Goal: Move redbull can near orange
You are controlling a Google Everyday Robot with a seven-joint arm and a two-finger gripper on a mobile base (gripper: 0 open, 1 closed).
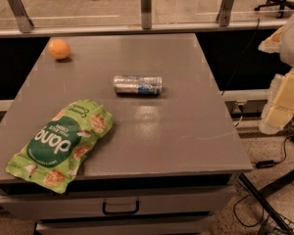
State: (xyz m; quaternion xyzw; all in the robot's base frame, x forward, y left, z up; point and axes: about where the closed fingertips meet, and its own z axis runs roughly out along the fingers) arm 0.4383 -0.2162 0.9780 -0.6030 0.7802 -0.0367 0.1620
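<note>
The gripper [282, 104] hangs beyond the right edge of the table [186, 141]; it is open. Well to its left the redbull can [137, 84] lies on its side, long axis pointing toward the gripper, the orange [59, 49] farther left, near the far corner.

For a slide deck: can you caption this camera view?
Redbull can lying sideways on the grey table, orange at its far-left corner, green snack bag front left, gripper off to the right.
</note>
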